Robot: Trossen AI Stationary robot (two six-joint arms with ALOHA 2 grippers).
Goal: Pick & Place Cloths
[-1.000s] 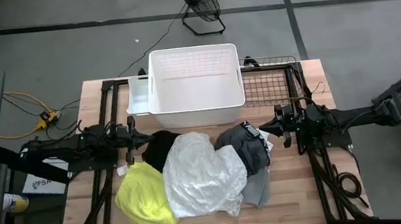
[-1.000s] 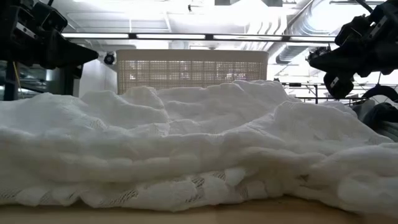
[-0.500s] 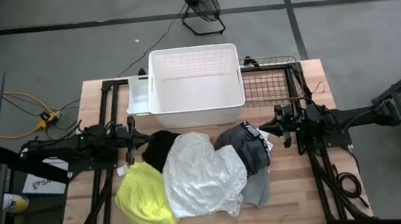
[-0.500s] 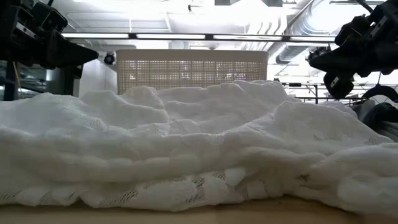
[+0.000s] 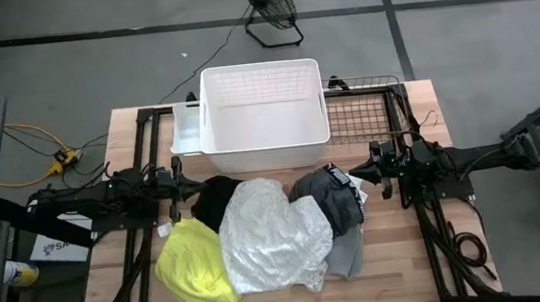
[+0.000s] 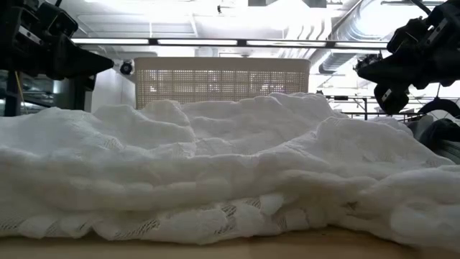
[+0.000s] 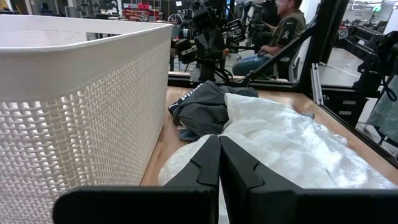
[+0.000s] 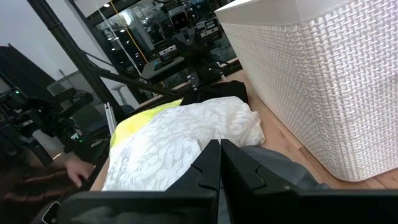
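The cloths lie in a heap on the table's near half: a bright yellow one [image 5: 194, 265] at the left, a large white one [image 5: 271, 234] in the middle, a black one [image 5: 217, 197] behind it, a dark grey one [image 5: 328, 200] at the right, with a lighter grey piece [image 5: 346, 254] nearer. My left gripper [image 5: 185, 184] hovers shut at the heap's left far corner, above the black cloth. My right gripper [image 5: 355, 176] hovers shut at the right, beside the dark grey cloth. In the wrist views both pairs of fingers [image 7: 219, 163] [image 8: 219, 163] are closed together on nothing.
A white slatted plastic basket [image 5: 264, 116] stands at the table's far middle, a small white tray [image 5: 186, 132] at its left and a wire rack [image 5: 366, 109] at its right. A person [image 7: 283, 28] sits beyond the table. A hand [image 8: 74, 168] shows in the right wrist view.
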